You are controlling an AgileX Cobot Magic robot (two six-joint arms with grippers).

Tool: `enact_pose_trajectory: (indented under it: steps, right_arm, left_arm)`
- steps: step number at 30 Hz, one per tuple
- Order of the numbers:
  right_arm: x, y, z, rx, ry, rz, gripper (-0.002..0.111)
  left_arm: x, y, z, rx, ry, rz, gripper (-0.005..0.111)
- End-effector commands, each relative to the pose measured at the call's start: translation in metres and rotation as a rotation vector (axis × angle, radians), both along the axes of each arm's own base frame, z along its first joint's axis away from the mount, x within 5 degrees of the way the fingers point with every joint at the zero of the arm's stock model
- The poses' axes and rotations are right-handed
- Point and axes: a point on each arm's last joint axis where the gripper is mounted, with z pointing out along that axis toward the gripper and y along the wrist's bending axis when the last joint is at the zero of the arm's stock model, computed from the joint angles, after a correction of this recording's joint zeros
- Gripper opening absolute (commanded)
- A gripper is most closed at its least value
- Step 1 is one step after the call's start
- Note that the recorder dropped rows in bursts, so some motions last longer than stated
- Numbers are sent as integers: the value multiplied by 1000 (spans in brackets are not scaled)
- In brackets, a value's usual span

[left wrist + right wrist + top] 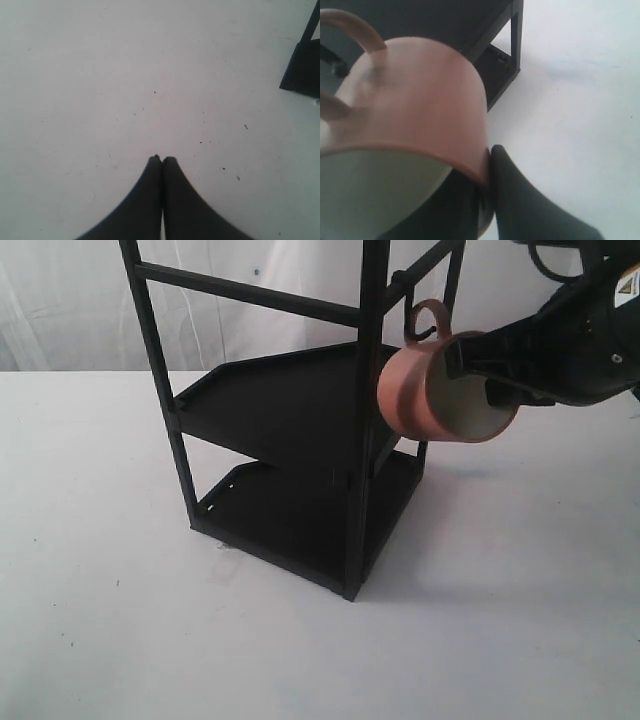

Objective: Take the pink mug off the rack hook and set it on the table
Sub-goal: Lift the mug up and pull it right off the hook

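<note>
The pink mug (425, 390) hangs tilted on its side at the upper right of the black rack, with its cream inside facing right. Its loop handle (431, 315) points up and sits round the small black rack hook (416, 336). My right gripper (482, 375) is shut on the mug's rim, one finger inside the mouth and one outside. The right wrist view shows the mug (415, 95) close up, with the gripper (487, 167) pinching its wall. My left gripper (161, 159) is shut and empty over the white table (100, 75); it is out of the exterior view.
The tall black rack (300, 420) stands mid-table with two shelves and thin uprights; one of its lower corners (304, 70) shows in the left wrist view. White table (520, 620) lies below and to the right of the mug. A pale curtain hangs behind.
</note>
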Motion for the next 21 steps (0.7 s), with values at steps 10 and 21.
enact_pose_trajectory:
  steps: [10,21]
  right_arm:
    - [-22,-18,20,-60,-39,-52,5]
    - [-47,-50,34,-319,-69,-112,5]
  left_arm:
    - [0,0,-1,-3,-2,-6,0]
    - [0,0,-1,-3,-2,-6,0]
